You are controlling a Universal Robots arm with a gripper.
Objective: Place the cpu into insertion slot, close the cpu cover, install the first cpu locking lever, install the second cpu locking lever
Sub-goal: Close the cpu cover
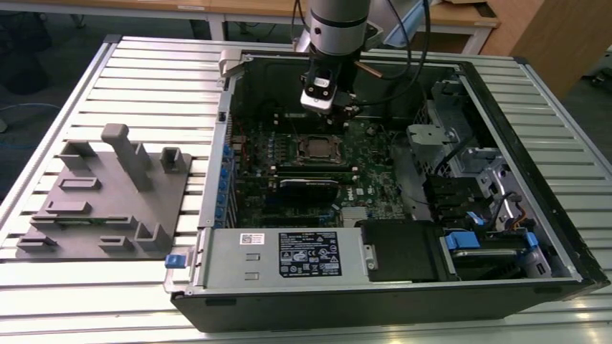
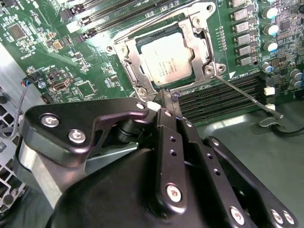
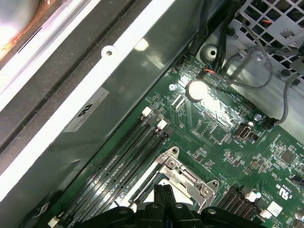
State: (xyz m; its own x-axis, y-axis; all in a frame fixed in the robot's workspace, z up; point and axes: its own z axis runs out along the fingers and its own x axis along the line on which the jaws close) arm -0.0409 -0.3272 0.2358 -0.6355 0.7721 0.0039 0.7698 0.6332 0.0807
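The cpu (image 2: 166,59), a dull silver square, lies in the insertion slot (image 1: 317,147) on the green motherboard inside the open case. The silver cpu cover (image 2: 202,45) is down flat around it. One thin locking lever (image 2: 247,97) sticks out sideways from a socket corner, raised off the board. Another lever (image 2: 152,23) lies along the opposite socket edge. My gripper (image 2: 164,97) hovers just beside the socket away from the lever's hinge corner, fingers shut together with nothing between them. In the exterior view the gripper (image 1: 335,111) hangs behind the socket. The fingertips (image 3: 161,190) show at the socket's edge (image 3: 183,175).
Black memory slots (image 3: 118,156) run beside the socket. The case wall (image 1: 229,129) rises close around the board. A drive cage and cables (image 1: 478,179) fill the exterior view's right, a power supply (image 1: 287,251) sits in front. A grey fixture plate (image 1: 105,193) lies on the exterior view's left.
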